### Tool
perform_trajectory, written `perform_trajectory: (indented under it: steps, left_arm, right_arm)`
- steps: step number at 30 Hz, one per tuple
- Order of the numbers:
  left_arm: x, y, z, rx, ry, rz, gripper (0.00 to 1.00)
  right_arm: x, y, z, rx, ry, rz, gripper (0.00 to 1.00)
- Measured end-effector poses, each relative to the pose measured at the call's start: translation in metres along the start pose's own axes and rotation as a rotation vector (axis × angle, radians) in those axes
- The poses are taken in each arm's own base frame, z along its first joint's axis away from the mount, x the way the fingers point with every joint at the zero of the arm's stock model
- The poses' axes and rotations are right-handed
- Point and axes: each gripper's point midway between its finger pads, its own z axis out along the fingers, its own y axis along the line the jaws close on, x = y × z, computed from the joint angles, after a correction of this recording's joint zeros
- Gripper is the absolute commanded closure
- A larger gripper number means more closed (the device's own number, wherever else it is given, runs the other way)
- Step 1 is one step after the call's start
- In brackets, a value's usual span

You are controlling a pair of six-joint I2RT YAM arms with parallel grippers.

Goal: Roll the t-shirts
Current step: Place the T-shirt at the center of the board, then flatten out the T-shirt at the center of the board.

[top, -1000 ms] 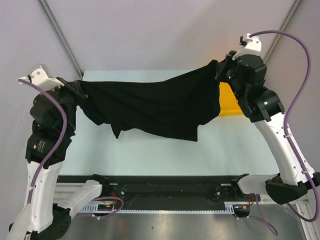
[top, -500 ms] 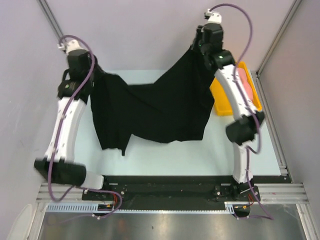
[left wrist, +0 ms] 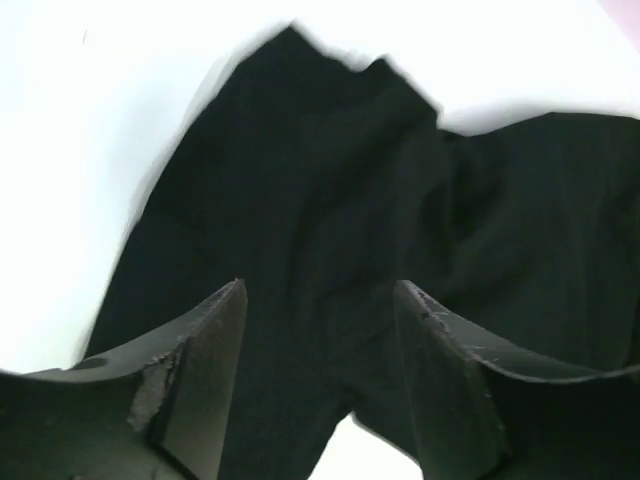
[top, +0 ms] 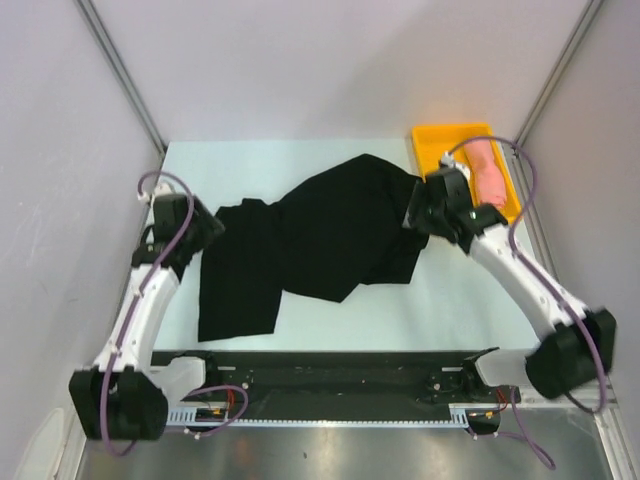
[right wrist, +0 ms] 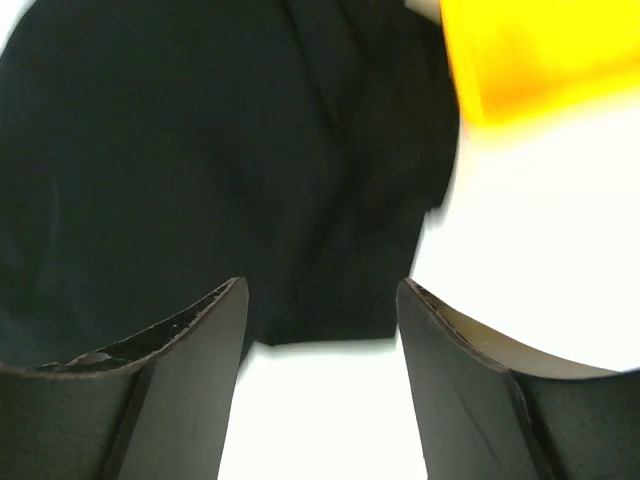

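Observation:
The black t-shirt [top: 320,235] lies rumpled and partly spread on the white table, with one sleeve end toward the front left. My left gripper [top: 208,230] hovers at its left edge, open and empty; in the left wrist view the shirt [left wrist: 330,190] fills the space beyond the gripper [left wrist: 320,300]. At the shirt's right edge my right gripper [top: 416,212] is open too, with the shirt's hem [right wrist: 200,150] seen past the gripper [right wrist: 320,295]. A salmon-pink rolled t-shirt [top: 489,178] rests in the yellow tray [top: 450,134].
The yellow tray [right wrist: 530,55] stands at the back right corner, close to my right wrist. Grey walls and metal posts close in both sides and the back. A black rail with the arm bases runs along the near edge.
Both grippers opened and let go of the black t-shirt, which they had held up stretched between them. The arms came down and the shirt now lies on the table.

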Motion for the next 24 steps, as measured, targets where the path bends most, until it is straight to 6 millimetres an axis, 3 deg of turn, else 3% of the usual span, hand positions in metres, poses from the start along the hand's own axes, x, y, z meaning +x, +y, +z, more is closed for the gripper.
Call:
perform_trajectory:
  steps: [4, 7, 11, 14, 24]
  left_arm:
    - [0.056, 0.041, -0.003, -0.054, 0.044, -0.056, 0.39]
    - [0.092, 0.07, 0.002, -0.126, 0.092, -0.088, 0.41]
    - [0.102, 0.084, 0.01, -0.177, 0.1, -0.119, 0.44]
    - [0.098, 0.089, 0.024, -0.22, 0.096, -0.121, 0.5]
    - [0.065, 0.111, 0.076, -0.38, 0.083, -0.125, 0.54]
  right_arm:
    - [0.06, 0.001, -0.034, -0.072, -0.003, 0.03, 0.39]
    - [0.113, -0.006, -0.031, -0.083, 0.061, 0.028, 0.4]
    - [0.158, -0.037, -0.014, 0.0, 0.132, 0.053, 0.41]
    - [0.172, -0.048, -0.005, 0.023, 0.144, 0.073, 0.43]
    - [0.172, -0.055, 0.026, 0.013, 0.119, 0.166, 0.44]
